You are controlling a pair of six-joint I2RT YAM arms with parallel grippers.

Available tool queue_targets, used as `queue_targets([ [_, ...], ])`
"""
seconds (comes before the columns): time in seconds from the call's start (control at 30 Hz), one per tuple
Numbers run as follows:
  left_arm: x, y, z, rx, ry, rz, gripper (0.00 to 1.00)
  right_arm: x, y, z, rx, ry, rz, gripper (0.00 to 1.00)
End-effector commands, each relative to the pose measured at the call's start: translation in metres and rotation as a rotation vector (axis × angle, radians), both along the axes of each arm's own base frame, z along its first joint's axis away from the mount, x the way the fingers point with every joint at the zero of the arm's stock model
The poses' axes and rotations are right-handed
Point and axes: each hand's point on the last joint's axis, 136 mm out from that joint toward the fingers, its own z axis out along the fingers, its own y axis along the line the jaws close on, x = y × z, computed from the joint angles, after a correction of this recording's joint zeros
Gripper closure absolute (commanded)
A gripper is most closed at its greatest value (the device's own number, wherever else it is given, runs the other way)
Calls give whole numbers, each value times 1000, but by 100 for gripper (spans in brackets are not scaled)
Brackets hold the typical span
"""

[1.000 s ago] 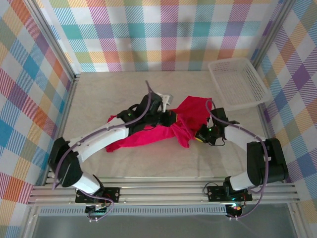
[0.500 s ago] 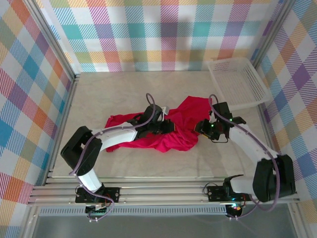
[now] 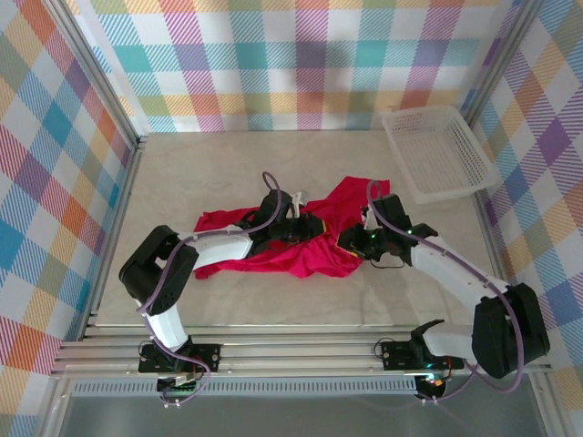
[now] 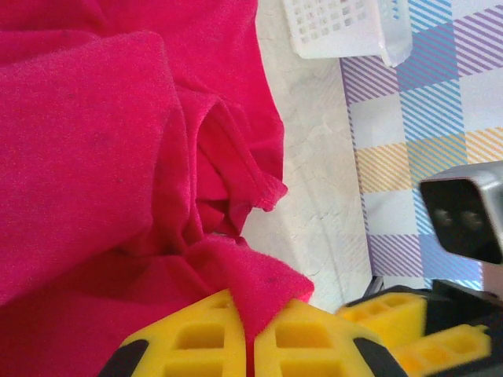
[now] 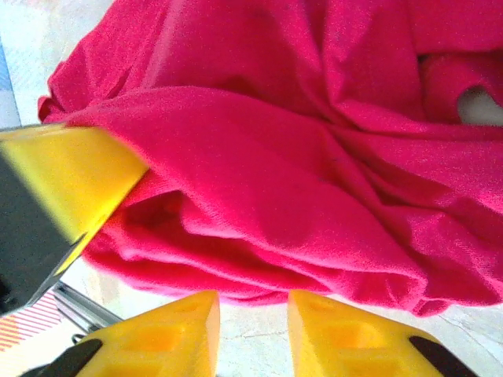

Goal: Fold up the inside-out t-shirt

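Left wrist view showed the left gripper (image 4: 250,318) clamped on a fold of the inside-out t-shirt (image 4: 94,141). The right gripper (image 5: 253,314), jaws parted and empty, sat at 4 o'clock over the cloth's right edge. Likely regrasping; next, close on that edge.

The left pincer (image 4: 247,318) is clamped on a fold of the inside-out t-shirt (image 4: 94,141), which lies crumpled on the worktop (image 4: 314,181); a white basket (image 4: 338,27) sits beyond.

Crimson t-shirt (image 3: 305,262), white basket (image 3: 437,150), plaid walls (image 3: 301,64)
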Motion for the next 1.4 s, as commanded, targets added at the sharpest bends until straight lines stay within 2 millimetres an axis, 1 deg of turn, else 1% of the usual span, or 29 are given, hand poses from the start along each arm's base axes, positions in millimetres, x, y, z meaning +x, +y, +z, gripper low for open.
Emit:
queue_targets([
  [0.0,3,-3,11,-56,-11,-9,100,15,8,5,68,-34,-56,70],
  [0.1,3,-3,9,-54,-8,-8,100,21,11,3,87,-32,-92,62],
  [0.17,4,-3,7,-54,-3,-6,100,24,15,2,101,-23,-108,61],
  [0.27,4,-3,5,-54,2,-4,100,27,22,0,121,-2,-125,56],
  [0.37,5,-3,6,-55,0,-1,100,28,29,-7,130,35,-135,46],
  [0.47,5,-3,8,-58,-3,0,100,29,29,-18,114,73,-177,45],
  [0.53,5,-2,10,-62,-2,2,100,31,25,-25,97,88,-215,51],
  [0.57,5,-2,11,-63,-3,3,100,32,24,-27,89,90,-228,57],
  [0.63,5,-1,12,-66,-3,3,100,36,22,-30,79,88,-242,80],
  [0.7,6,1,11,-66,0,7,100,36,23,-30,72,93,-232,97],
  [0.73,6,2,12,-67,-1,9,100,36,24,-27,72,92,-222,100],
  [0.77,7,3,12,-66,-1,11,100,34,24,-24,72,89,-211,100],
  [0.83,10,7,11,-61,-2,18,100,29,22,-11,54,68,-174,100],
  [0.9,14,13,6,-44,2,26,100,22,19,11,29,19,-114,100],
  [1.03,27,33,-5,8,8,59,100,2,0,54,-22,-58,-28,100],
  [1.13,35,44,-14,52,13,75,100,-8,-20,87,-6,-117,-33,100],
  [1.17,37,46,-16,63,13,78,100,-9,-26,97,9,-140,-43,100],
  [1.23,39,51,-22,83,21,81,100,-12,-39,125,62,-196,-68,100],
  [1.3,40,55,-27,91,30,88,100,-14,-50,147,100,-238,-83,100],
  [1.37,41,60,-29,94,35,98,100,-15,-57,162,113,-264,-88,100],
])
